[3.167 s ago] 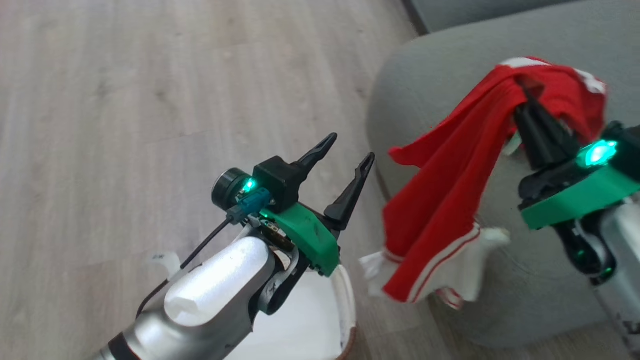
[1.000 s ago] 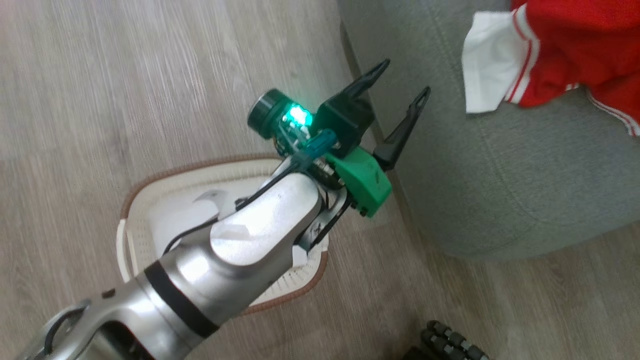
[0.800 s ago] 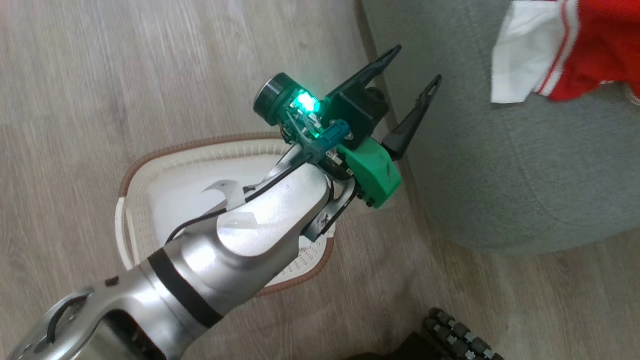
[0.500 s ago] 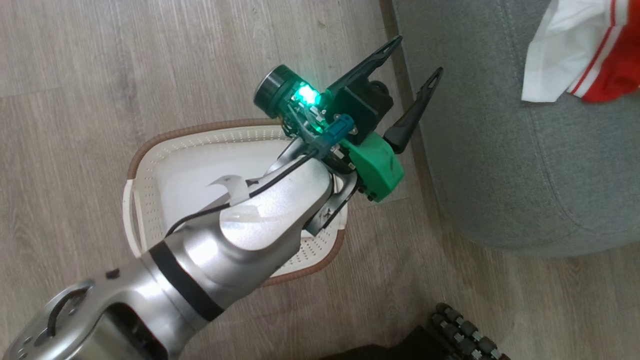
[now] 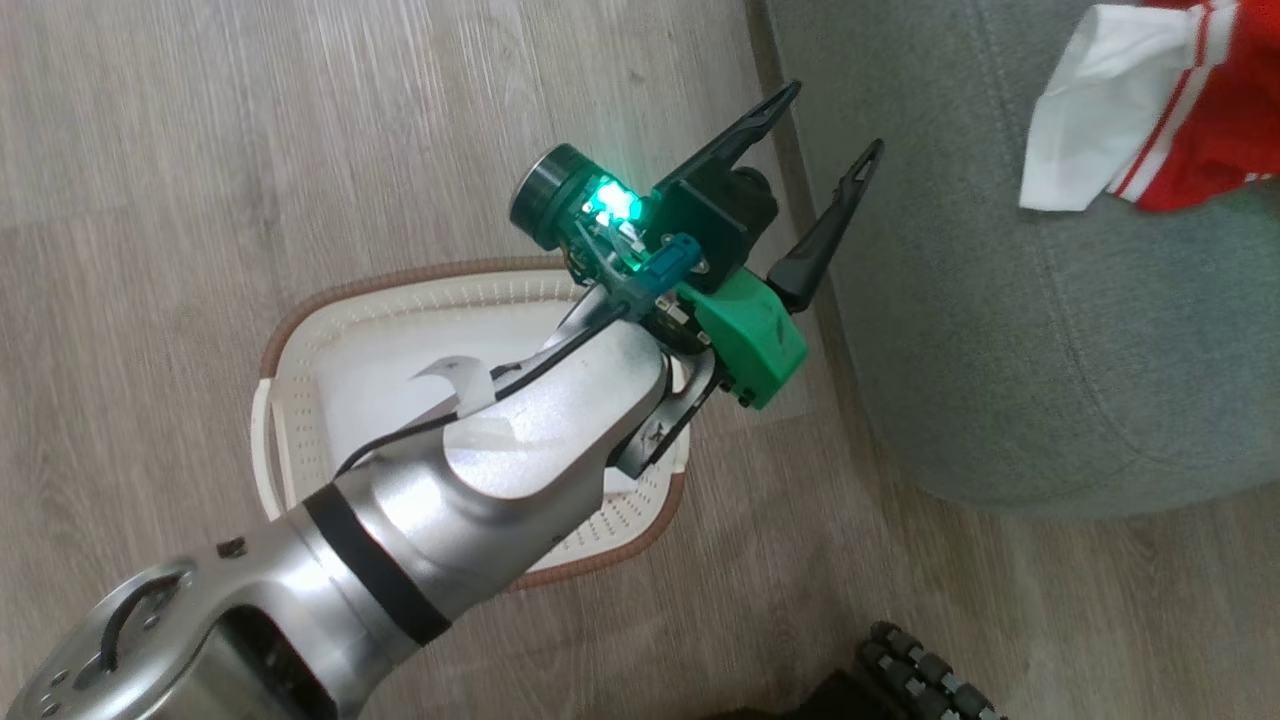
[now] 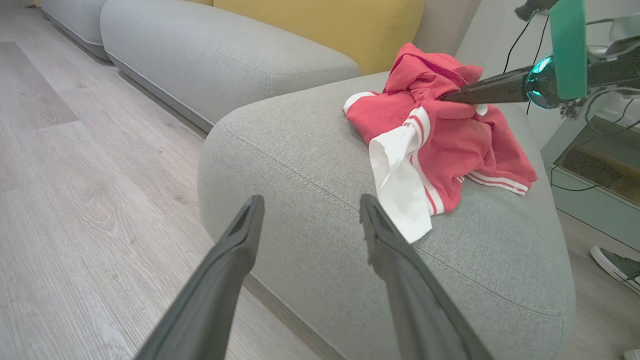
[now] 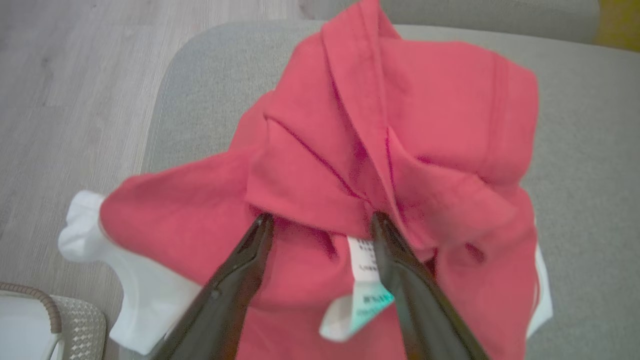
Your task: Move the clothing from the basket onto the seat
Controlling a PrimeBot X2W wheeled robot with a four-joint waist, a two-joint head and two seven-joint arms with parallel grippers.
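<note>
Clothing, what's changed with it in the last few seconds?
The clothing hung from the shut right pincer by the edge of the seat. Now it lies bunched on the seat, and the right pincer has opened and let it go, tips at the fabric. The left pincer stayed open by the edge of the seat.

We see a home living room: a grey upholstered sofa seat (image 6: 310, 150) with a yellow back cushion (image 6: 325, 25) stands on a pale wood-plank floor (image 6: 65, 150). A laundry basket (image 5: 400, 290) sits on that floor beside the seat, and a shoe (image 6: 612, 262) lies nearby.
</note>
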